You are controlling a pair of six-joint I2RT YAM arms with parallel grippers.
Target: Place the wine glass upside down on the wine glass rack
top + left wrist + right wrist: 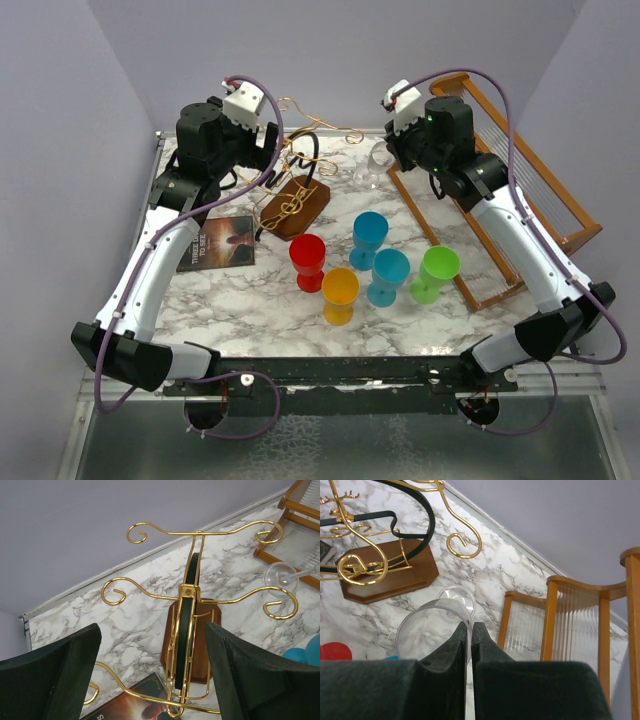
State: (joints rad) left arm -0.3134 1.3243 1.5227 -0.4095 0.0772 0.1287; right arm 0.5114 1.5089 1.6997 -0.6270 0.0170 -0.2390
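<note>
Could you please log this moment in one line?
left tool open, facing wine glass rack | right tool shut on wine glass | status: not yet racked

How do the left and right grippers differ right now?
The left gripper is open and empty; the right gripper is shut on the rim of the wine glass. The left faces the wine glass rack head-on; the right sits off to its side. Both have dark padded fingers.

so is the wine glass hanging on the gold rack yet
No, the wine glass is pinched by its rim in the right gripper, beside the gold wire rack rather than hung on it.
</note>
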